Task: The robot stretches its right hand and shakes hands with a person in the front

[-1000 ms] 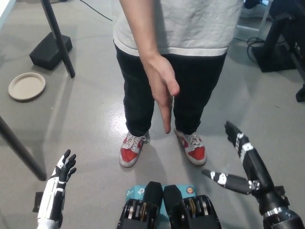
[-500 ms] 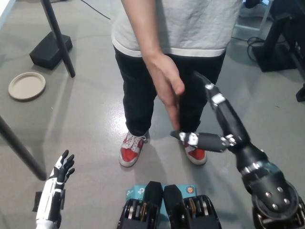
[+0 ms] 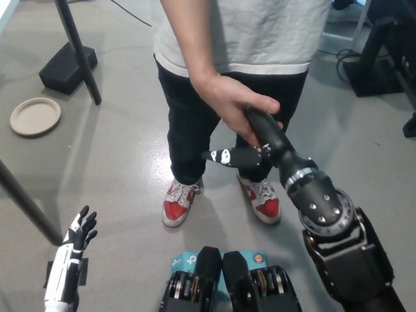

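Note:
A person in a grey shirt (image 3: 260, 32) and dark trousers stands right in front of me. The person's hand (image 3: 231, 101) is wrapped over the front of my black right hand (image 3: 260, 140), which reaches forward and up from the lower right. My right hand lies straight in that grasp, with one finger (image 3: 221, 156) sticking out sideways to the left, not curled around the person's hand. My white left hand (image 3: 77, 235) rests low at the lower left, fingers apart and holding nothing.
The person's red-and-white shoes (image 3: 179, 203) stand on the grey floor just ahead of me. A beige plate (image 3: 36, 116) lies on the floor at the left, near a black stand pole (image 3: 78, 49) and its base (image 3: 67, 65). Dark equipment (image 3: 390, 52) stands at the upper right.
My right arm has swung up and leftward from the lower right until its hand met the person's. The person's hand turned from hanging down to closing over it. My left hand barely moved.

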{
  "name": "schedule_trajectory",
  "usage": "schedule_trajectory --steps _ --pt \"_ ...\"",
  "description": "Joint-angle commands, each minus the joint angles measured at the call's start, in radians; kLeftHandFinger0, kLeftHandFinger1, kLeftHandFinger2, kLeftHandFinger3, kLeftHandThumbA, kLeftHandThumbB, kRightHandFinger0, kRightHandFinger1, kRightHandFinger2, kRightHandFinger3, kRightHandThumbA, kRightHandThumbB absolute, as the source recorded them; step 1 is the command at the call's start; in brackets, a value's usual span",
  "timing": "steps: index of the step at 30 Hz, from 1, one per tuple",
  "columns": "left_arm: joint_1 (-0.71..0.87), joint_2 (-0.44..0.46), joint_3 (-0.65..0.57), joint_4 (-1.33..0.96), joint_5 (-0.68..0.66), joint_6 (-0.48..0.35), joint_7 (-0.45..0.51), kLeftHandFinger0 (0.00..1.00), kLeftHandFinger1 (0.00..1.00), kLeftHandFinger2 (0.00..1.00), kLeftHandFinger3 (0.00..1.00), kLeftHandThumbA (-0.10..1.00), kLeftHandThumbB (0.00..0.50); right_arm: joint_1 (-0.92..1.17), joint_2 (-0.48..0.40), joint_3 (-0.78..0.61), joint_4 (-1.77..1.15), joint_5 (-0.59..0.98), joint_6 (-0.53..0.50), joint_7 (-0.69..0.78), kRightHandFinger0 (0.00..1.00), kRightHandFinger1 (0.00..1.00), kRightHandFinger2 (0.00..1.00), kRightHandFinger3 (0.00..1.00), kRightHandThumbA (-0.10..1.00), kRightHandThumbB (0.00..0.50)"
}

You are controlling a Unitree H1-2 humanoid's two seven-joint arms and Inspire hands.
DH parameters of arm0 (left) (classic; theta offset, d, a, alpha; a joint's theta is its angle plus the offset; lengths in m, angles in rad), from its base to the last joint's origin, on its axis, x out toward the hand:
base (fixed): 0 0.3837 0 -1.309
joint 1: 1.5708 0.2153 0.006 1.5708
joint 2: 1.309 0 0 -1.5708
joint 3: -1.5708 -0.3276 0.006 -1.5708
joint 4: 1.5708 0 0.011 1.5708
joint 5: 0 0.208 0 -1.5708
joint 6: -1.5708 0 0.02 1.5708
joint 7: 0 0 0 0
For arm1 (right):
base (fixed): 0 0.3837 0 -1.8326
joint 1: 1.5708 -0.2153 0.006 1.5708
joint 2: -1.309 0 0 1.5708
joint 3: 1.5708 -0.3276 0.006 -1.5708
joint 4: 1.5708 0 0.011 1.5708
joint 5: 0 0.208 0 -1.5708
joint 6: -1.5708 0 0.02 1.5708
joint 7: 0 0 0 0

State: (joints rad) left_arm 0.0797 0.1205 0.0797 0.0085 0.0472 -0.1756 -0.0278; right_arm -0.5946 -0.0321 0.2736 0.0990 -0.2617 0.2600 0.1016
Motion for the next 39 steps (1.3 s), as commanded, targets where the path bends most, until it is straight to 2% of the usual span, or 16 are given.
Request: schedule_trajectory --steps 1,7,10,13,14,15,17,19,20,23,32,36,39 --pt "-0.004 0.017 0.008 -0.013 0.010 -0.036 0.012 1.00 1.00 1.00 1.00 1.00 0.148 -0.088 0.029 0.008 0.052 -0.039 -0.051 -0.031 1.00 1.00 1.00 1.00 0.95 0.286" --pt "0.003 0.017 0.002 -0.021 0.071 -0.051 0.031 1.00 1.00 1.00 1.00 1.00 0.104 -0.149 0.052 0.006 0.129 -0.058 -0.032 -0.047 1.00 1.00 1.00 1.00 0.86 0.292" --pt "0.001 0.016 0.002 -0.014 0.076 -0.059 0.031 1.00 1.00 1.00 1.00 1.00 0.110 -0.176 0.069 0.001 0.165 -0.072 -0.034 -0.073 1.00 1.00 1.00 1.00 0.74 0.309" --pt "-0.005 0.012 0.002 -0.005 0.088 -0.063 0.036 1.00 1.00 1.00 1.00 1.00 0.101 -0.211 0.089 -0.007 0.205 -0.098 -0.031 -0.120 1.00 1.00 1.00 1.00 0.49 0.285" --pt "-0.008 0.012 0.002 -0.004 0.093 -0.064 0.037 1.00 1.00 1.00 1.00 1.00 0.100 -0.217 0.092 -0.009 0.215 -0.106 -0.033 -0.133 1.00 1.00 1.00 1.00 0.46 0.289" --pt "-0.012 0.011 0.002 0.000 0.091 -0.070 0.036 1.00 1.00 1.00 1.00 1.00 0.094 -0.226 0.096 -0.014 0.235 -0.111 -0.054 -0.155 1.00 1.00 1.00 1.00 0.34 0.272" --pt "-0.016 0.011 0.001 0.001 0.088 -0.069 0.032 1.00 1.00 1.00 1.00 1.00 0.099 -0.237 0.098 -0.014 0.257 -0.135 -0.082 -0.198 1.00 1.00 1.00 1.00 0.20 0.258" --pt "-0.018 0.010 0.002 -0.003 0.087 -0.062 0.029 1.00 1.00 1.00 1.00 1.00 0.101 -0.242 0.101 -0.017 0.273 -0.149 -0.096 -0.232 1.00 1.00 1.00 1.00 0.07 0.244" --pt "-0.018 0.011 0.002 -0.004 0.088 -0.063 0.029 1.00 1.00 1.00 1.00 1.00 0.100 -0.239 0.102 -0.016 0.267 -0.160 -0.093 -0.243 1.00 1.00 1.00 1.00 0.04 0.233" --pt "-0.022 0.011 0.002 -0.006 0.095 -0.063 0.029 1.00 1.00 1.00 1.00 1.00 0.096 -0.227 0.101 -0.018 0.249 -0.166 -0.102 -0.252 1.00 1.00 1.00 1.00 0.00 0.224" --pt "-0.032 0.012 0.003 -0.005 0.086 -0.060 0.023 1.00 1.00 1.00 1.00 1.00 0.101 -0.166 0.089 -0.027 0.116 -0.147 -0.091 -0.211 1.00 1.00 1.00 1.00 0.06 0.220" --pt "-0.036 0.014 0.005 -0.005 0.087 -0.057 0.023 1.00 1.00 1.00 1.00 1.00 0.103 -0.090 0.089 -0.028 -0.084 -0.116 -0.042 -0.152 1.00 1.00 1.00 1.00 0.08 0.231" --pt "-0.045 0.020 0.006 -0.004 0.096 -0.061 0.025 1.00 1.00 1.00 1.00 1.00 0.093 -0.028 0.081 0.003 -0.337 -0.133 0.023 -0.091 1.00 1.00 1.00 1.00 0.13 0.243"
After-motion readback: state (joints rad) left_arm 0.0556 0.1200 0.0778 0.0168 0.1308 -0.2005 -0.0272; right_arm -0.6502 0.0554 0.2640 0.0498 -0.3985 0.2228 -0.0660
